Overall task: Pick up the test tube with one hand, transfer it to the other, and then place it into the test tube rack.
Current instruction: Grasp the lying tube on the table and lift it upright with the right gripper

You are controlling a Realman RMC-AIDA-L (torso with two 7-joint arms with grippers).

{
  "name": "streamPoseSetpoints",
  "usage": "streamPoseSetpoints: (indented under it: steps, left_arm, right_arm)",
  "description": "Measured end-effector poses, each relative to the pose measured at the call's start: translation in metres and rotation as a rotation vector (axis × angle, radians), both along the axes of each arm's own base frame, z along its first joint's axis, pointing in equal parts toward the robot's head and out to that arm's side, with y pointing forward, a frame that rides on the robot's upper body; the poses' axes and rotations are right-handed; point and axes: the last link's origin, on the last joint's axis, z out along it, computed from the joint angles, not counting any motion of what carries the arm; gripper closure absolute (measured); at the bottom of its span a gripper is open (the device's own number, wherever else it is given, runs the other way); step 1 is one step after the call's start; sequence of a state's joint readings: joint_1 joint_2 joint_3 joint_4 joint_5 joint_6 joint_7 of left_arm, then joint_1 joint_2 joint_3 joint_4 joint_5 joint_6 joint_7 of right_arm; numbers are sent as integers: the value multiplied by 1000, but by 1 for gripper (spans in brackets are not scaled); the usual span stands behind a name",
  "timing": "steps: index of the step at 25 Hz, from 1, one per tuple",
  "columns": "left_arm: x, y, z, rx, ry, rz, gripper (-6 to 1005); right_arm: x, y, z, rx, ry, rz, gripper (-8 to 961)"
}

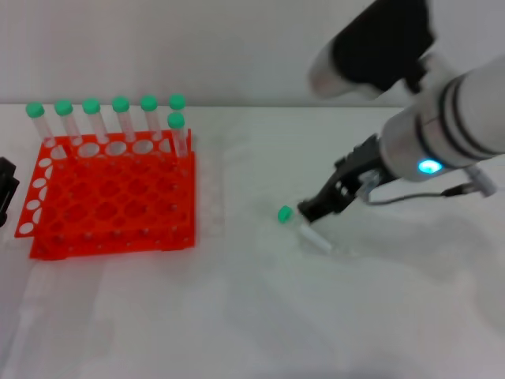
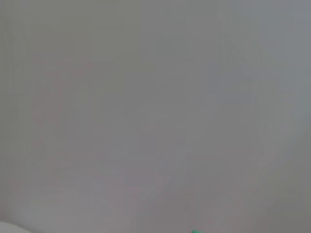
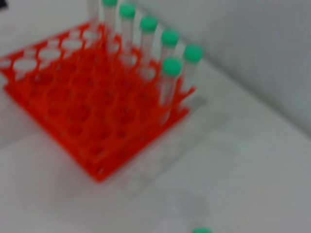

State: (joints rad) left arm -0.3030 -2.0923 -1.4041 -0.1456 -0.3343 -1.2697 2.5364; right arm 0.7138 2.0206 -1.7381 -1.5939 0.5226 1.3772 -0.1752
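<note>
The tube lay on the white worktop, well right of the rack, its green cap toward the rack. The right gripper hung low just over the tube's middle; whether its jaws were spread or closed on the tube could not be told. Six capped tubes stood along the rack's far edge. The left gripper sat at the rack's left side, mostly out of sight.
</note>
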Motion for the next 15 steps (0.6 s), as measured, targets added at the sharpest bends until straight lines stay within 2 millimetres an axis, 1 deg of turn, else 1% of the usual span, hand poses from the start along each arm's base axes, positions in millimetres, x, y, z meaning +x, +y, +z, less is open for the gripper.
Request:
streamPoseSetpoints:
  steps: [5, 7, 15]
  left_arm:
    - [4, 2, 0, 2, -4, -17, 150]
    - [3, 1, 0, 6, -5, -16, 149]
    - [2, -1, 0, 7, -2, -13, 149]
  right_arm:
    - [11, 10, -31, -68, -98, -90, 195]
    - [11, 16, -39, -76, -118, -115, 198]
    - [18, 32, -54, -85, -143, -182, 208]
